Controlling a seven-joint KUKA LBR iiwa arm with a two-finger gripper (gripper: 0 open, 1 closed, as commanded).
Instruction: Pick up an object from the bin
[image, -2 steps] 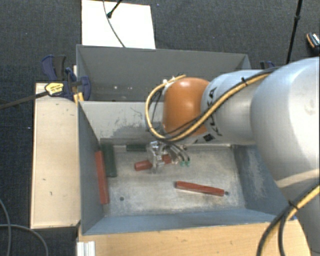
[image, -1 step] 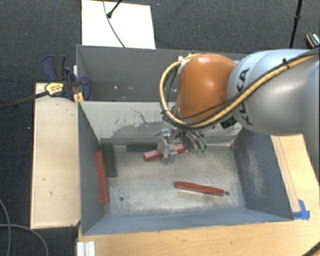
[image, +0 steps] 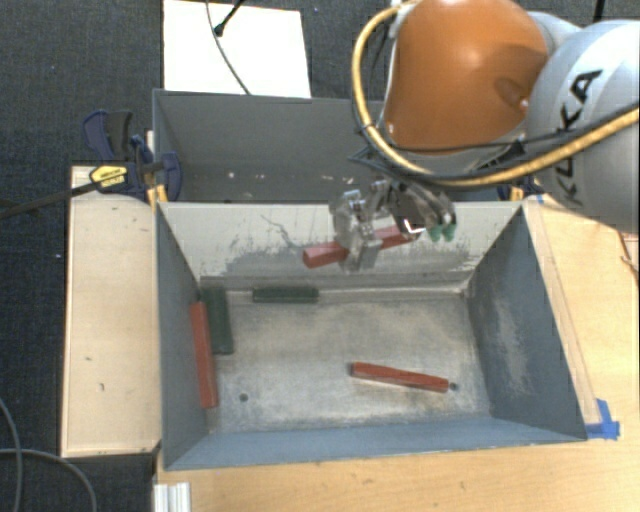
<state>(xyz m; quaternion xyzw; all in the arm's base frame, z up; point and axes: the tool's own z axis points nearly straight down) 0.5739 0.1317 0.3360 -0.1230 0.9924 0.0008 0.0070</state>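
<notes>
The end effector (image: 357, 248) hangs at the 12 o'clock side of the grey bin (image: 520, 330), in front of its scuffed back wall. Its fingers are pinched on a slim red stick (image: 322, 256). That stick's long axis runs roughly from 9 to 3 o'clock, with the 3 o'clock end tipped a little higher (the fingers grip it near the middle, so a length juts out on either side). It appears to be raised clear of the floor.

Four more sticks lie on the bin floor, well apart from the held one. A back dark green stick (image: 285, 295) lies along the foot of the back wall at about 11 o'clock, pointing 9 to 3. At 9 o'clock, by the left wall, a second red stick (image: 204, 355) and a left dark green stick (image: 219, 320) lie side by side, both pointing 12 to 6. I cannot tell whether they touch. A third red stick (image: 400, 378) lies toward 5 o'clock, its axis close to 9 to 3.

The middle of the floor and its 3 o'clock side are bare metal, the widest open room in the bin.
</notes>
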